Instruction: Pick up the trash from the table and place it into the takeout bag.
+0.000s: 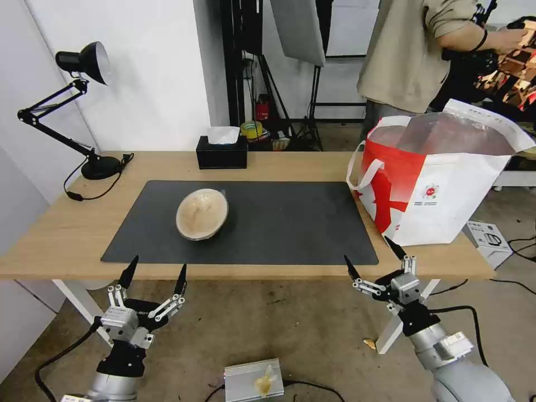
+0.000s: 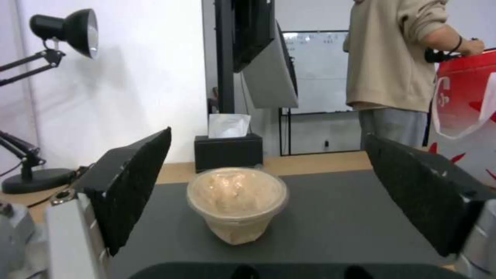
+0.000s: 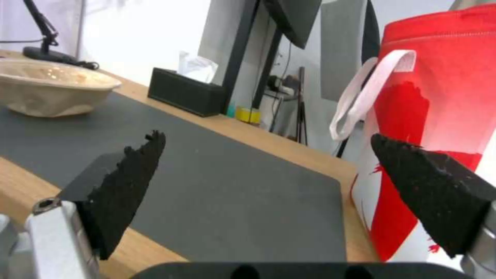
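A beige bowl with a clear lid point(image 1: 202, 214) point(image 2: 236, 202) point(image 3: 52, 90) lies on the dark grey mat point(image 1: 251, 234), left of its middle. At the right end of the table point(image 1: 67, 223) stands the white and red takeout bag point(image 1: 441, 178) point(image 3: 439, 116), its mouth open and silvery inside. My left gripper point(image 1: 156, 268) point(image 2: 269, 159) hangs open just off the table's front edge, in line with the bowl. Off the front edge near the bag, my right gripper point(image 1: 369, 251) point(image 3: 269, 155) is open too. Nothing is between either pair of fingers.
A black tissue box point(image 1: 221, 152) stands at the table's back edge and a black desk lamp point(image 1: 84, 111) at the back left. A person in a beige top point(image 1: 413, 50) stands behind the bag. A small white carton point(image 1: 488, 240) lies on the floor at the right.
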